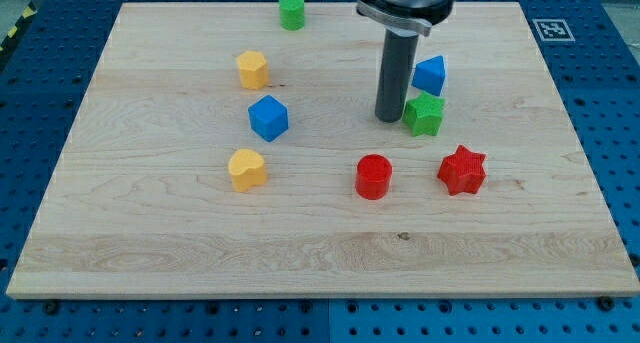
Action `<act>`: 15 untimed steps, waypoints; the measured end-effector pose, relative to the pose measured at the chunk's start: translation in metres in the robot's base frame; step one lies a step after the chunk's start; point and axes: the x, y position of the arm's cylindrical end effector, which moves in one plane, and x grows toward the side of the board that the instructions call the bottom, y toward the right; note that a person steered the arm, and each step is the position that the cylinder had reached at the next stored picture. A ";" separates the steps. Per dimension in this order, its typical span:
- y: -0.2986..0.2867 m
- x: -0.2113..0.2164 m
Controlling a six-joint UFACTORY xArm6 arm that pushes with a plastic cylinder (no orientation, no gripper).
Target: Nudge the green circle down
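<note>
The green circle (pixel 291 12), a short green cylinder, stands near the board's top edge, left of centre. My tip (pixel 389 119) is far from it, down and to the view's right, just left of the green star (pixel 425 114) and close to touching it. The rod rises from there to the arm's dark mount at the view's top.
A blue block (pixel 430 75) sits above the green star. A yellow hexagon-like block (pixel 253 70), a blue cube (pixel 268 118) and a yellow heart (pixel 246 169) stand at left. A red cylinder (pixel 374 176) and a red star (pixel 462 170) lie lower right. The wooden board (pixel 150 263) rests on a blue pegboard.
</note>
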 end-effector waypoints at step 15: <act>-0.196 -0.219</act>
